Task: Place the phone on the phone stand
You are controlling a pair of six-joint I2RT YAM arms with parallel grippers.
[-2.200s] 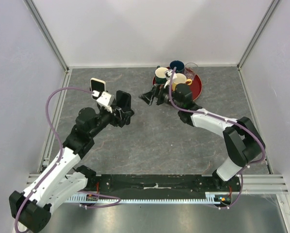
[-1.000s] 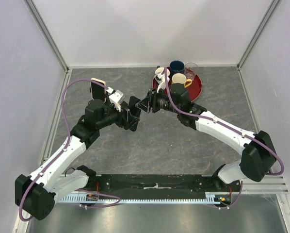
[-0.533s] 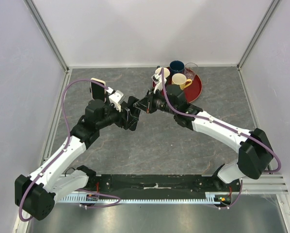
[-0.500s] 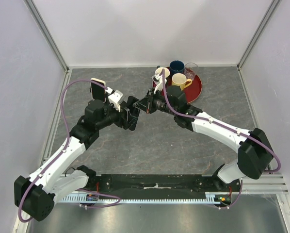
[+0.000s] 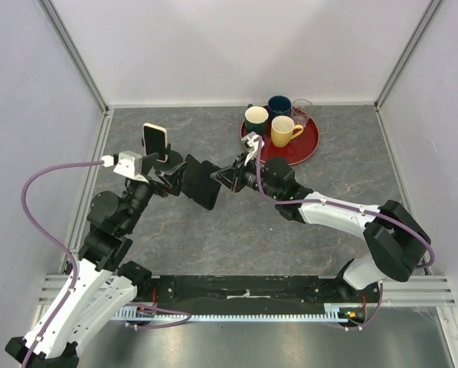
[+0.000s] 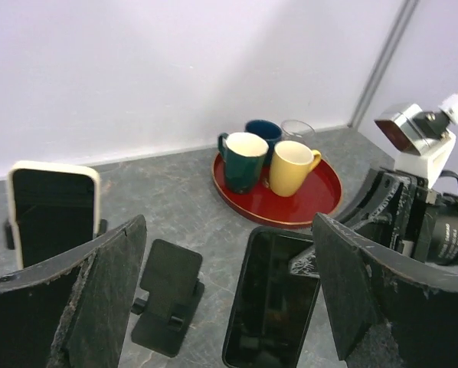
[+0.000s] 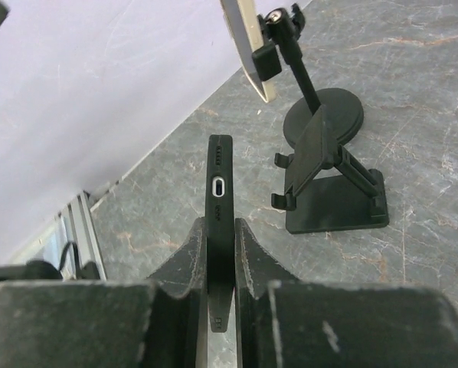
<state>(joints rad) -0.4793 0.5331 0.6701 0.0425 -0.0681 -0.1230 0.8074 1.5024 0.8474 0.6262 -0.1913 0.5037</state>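
The right pincer (image 7: 220,234) is clenched on the black phone (image 7: 220,172) (edge-on, charging port showing). In the left wrist view the phone is at three o'clock of the folding phone stand (image 6: 168,307). The left pincer (image 6: 229,221) gapes, released, over the tabletop (image 6: 175,203).

We're looking down on a grey, marbled tabletop (image 5: 244,230), veined like stone and matte under soft, even light, with only faint shadows. Pale lilac-white panels close it in on three sides: a back wall (image 5: 237,46), a left wall (image 5: 22,138) and a right wall (image 5: 443,153). Silver metal runs up the far corners, a left post (image 5: 72,54) and a right post (image 5: 405,54). A silver rail (image 5: 99,138) follows the table's left edge. Along the near edge we see a black bar (image 5: 214,285), and below it a brushed metal strip (image 5: 252,345).
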